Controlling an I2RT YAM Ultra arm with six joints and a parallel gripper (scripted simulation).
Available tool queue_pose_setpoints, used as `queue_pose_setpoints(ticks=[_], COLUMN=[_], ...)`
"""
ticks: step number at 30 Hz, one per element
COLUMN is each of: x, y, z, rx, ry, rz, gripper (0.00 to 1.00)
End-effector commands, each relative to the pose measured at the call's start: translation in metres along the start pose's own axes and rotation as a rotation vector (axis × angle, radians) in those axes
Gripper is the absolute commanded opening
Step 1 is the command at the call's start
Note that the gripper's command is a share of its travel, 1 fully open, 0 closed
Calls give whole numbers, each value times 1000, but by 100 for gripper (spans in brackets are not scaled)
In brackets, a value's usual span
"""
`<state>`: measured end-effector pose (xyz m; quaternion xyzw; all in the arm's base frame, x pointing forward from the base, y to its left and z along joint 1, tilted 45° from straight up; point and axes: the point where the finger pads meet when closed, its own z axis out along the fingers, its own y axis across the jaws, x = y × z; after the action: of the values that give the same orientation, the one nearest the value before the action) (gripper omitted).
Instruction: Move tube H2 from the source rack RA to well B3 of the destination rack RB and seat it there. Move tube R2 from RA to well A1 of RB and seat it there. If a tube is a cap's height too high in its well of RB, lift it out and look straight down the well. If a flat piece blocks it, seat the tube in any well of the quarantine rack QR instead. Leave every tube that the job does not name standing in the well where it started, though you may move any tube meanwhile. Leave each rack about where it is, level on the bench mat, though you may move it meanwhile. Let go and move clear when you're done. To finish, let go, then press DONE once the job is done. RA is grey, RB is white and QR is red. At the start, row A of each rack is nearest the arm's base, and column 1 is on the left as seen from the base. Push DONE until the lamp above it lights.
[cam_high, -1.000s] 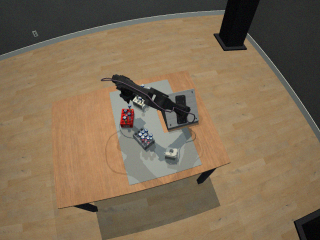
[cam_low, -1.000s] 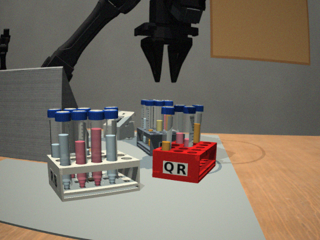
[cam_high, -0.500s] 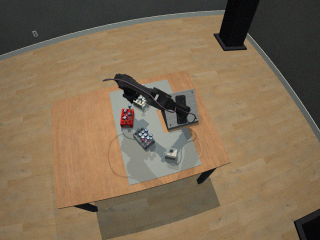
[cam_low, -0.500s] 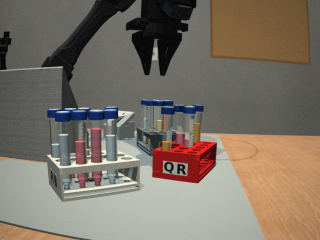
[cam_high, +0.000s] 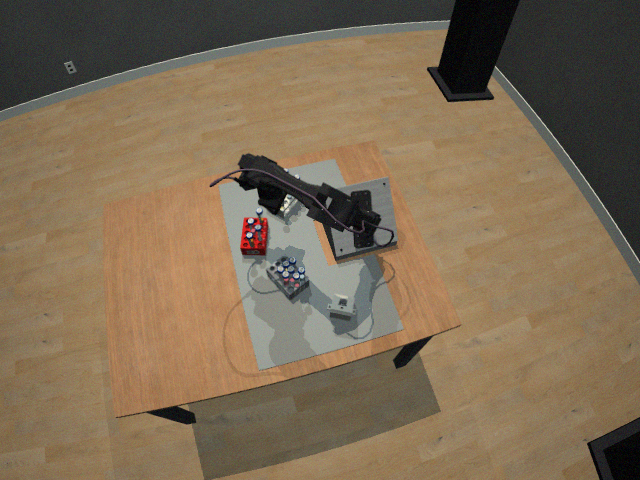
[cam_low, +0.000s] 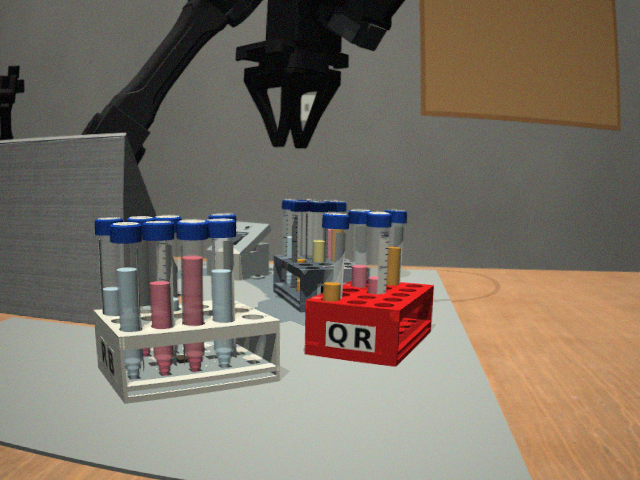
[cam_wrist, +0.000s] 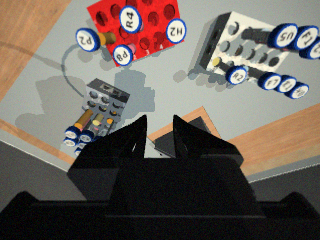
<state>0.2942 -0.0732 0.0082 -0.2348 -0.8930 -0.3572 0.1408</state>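
Observation:
My gripper is partly open with nothing between its fingertips, high above the racks. Tube H2, with amber liquid, stands in a corner well of the red rack QR, on the side towards RB. Tube R2 stands in an end well of the white rack RB; yellow shows low in it. I cannot tell from these views whether R2 is fully seated. The grey rack RA holds several blue-capped tubes. The arm partly hides RB in the top view.
Tubes P2, R4 and P8 also stand in QR. RB holds several other tubes, U5 among them. The button box is beyond RA. The arm's raised base plate borders the mat.

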Motion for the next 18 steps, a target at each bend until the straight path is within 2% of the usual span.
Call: queue_pose_setpoints(ticks=[1,7,9,18], x=[-11,-8,-8,-8], y=[-1,1,1,1], z=[-7,-6,-6,-4], rx=[-6,-7,-7,-5], ry=[-41,-26,-26,-22], rz=[-190,-382,-382,-681], gripper=[30,30,30,30])
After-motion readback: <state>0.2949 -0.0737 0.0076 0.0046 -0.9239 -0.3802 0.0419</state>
